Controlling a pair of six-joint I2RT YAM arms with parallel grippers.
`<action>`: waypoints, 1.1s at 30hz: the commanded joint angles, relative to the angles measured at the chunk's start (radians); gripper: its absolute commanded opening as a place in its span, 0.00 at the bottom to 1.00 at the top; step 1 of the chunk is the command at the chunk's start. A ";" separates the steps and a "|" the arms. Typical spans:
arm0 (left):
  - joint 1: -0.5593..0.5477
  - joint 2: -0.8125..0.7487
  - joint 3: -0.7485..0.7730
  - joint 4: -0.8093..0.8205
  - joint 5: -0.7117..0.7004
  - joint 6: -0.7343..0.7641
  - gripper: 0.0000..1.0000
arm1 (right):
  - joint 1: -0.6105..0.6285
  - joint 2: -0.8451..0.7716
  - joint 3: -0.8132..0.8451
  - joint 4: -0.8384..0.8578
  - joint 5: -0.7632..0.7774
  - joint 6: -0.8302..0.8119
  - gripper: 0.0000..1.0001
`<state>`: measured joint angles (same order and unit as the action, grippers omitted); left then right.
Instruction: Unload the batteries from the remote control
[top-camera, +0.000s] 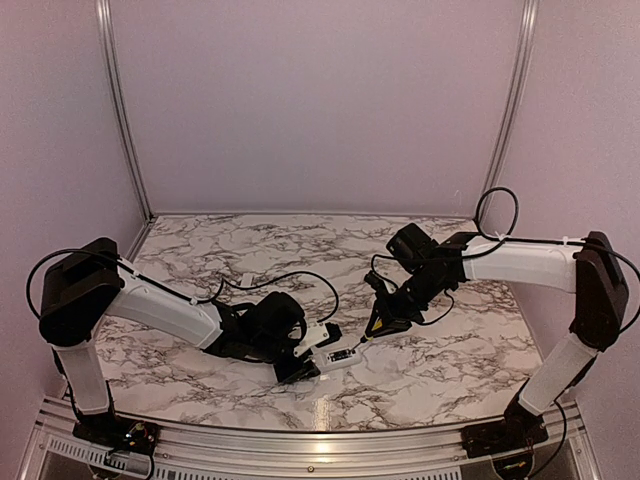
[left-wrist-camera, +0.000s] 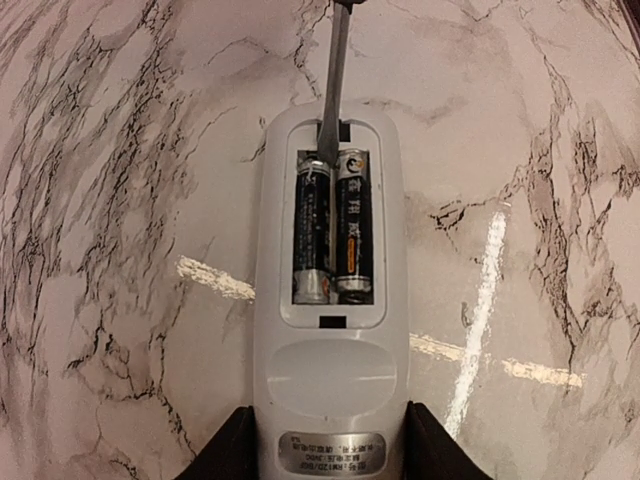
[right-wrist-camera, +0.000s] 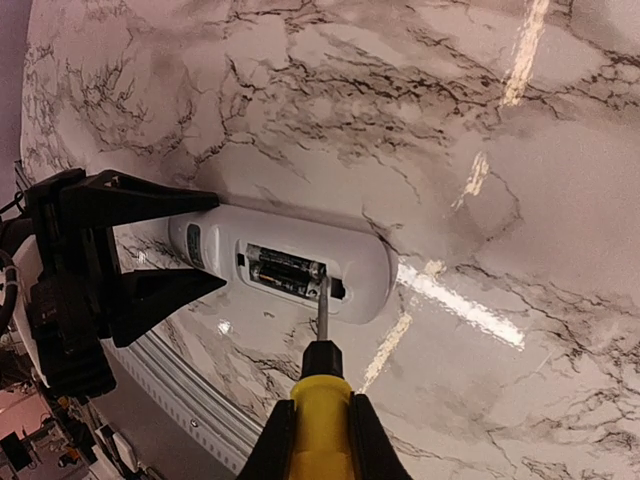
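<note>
The white remote control (left-wrist-camera: 330, 330) lies on the marble table, compartment face up and open; it also shows in the top view (top-camera: 338, 356) and the right wrist view (right-wrist-camera: 290, 262). Two dark batteries (left-wrist-camera: 333, 225) sit side by side in the compartment (right-wrist-camera: 283, 271). My left gripper (left-wrist-camera: 330, 450) is shut on the remote's near end. My right gripper (right-wrist-camera: 318, 440) is shut on a yellow-handled screwdriver (right-wrist-camera: 322, 400). Its metal tip (left-wrist-camera: 332, 90) touches the far end of the left battery.
The marble table (top-camera: 300, 250) is bordered by an aluminium rail (top-camera: 300, 445) at the near edge and pale walls behind. A small white piece, likely the cover, lies on the table behind the left arm. Black cables run over the table beside both arms.
</note>
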<state>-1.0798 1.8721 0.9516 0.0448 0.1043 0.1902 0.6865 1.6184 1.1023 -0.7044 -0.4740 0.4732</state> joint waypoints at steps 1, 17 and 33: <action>-0.003 0.042 -0.002 -0.007 0.007 0.018 0.31 | 0.008 0.025 -0.022 0.073 0.003 -0.020 0.00; -0.003 0.054 -0.001 -0.018 0.018 0.040 0.30 | -0.060 0.019 -0.140 0.170 -0.075 -0.103 0.00; -0.003 0.066 0.003 -0.022 0.017 0.037 0.29 | -0.099 0.054 -0.205 0.238 -0.127 -0.146 0.00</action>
<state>-1.0790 1.8759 0.9516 0.0448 0.1081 0.1936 0.5774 1.5990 0.9611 -0.5503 -0.6483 0.3443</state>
